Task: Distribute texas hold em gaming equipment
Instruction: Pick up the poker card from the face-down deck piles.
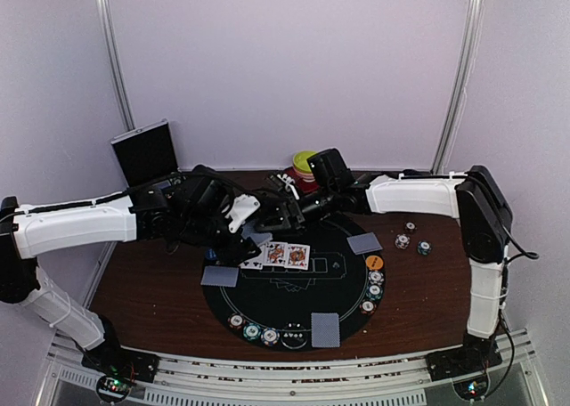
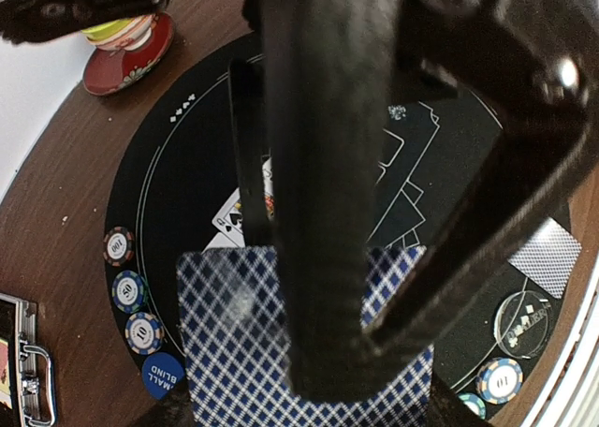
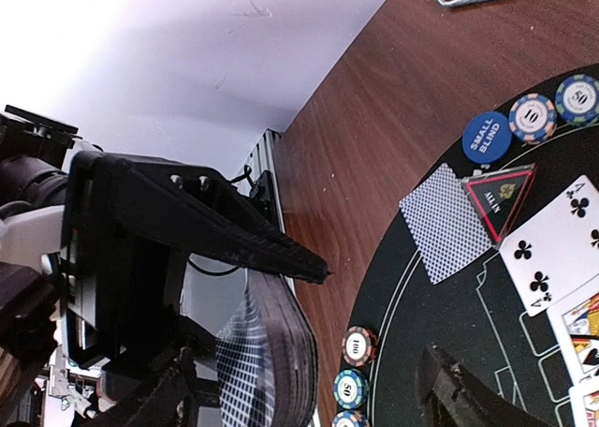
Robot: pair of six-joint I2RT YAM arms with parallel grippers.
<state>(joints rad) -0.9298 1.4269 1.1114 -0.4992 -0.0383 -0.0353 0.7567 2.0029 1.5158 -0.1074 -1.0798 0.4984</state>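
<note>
A black finger of the right tool hid part of the blue-lattice-backed deck of playing cards (image 2: pixel 234 352), its lower edge cut off. The left tool gripped the deck above the round black felt mat (image 1: pixel 294 295) on the brown wooden desk (image 1: pixel 160 290). The right tool (image 3: pixel 301 357) stood open, fingers flanking the deck; contact unclear.

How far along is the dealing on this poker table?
Done: face-up cards lie in the middle of the mat, face-down cards sit at its left, right and near edges, and chips line the rim. In hand: the left gripper grips the deck, with the open right gripper beside it. Left: probably more dealing, plus three loose chips lying off the mat.
</note>
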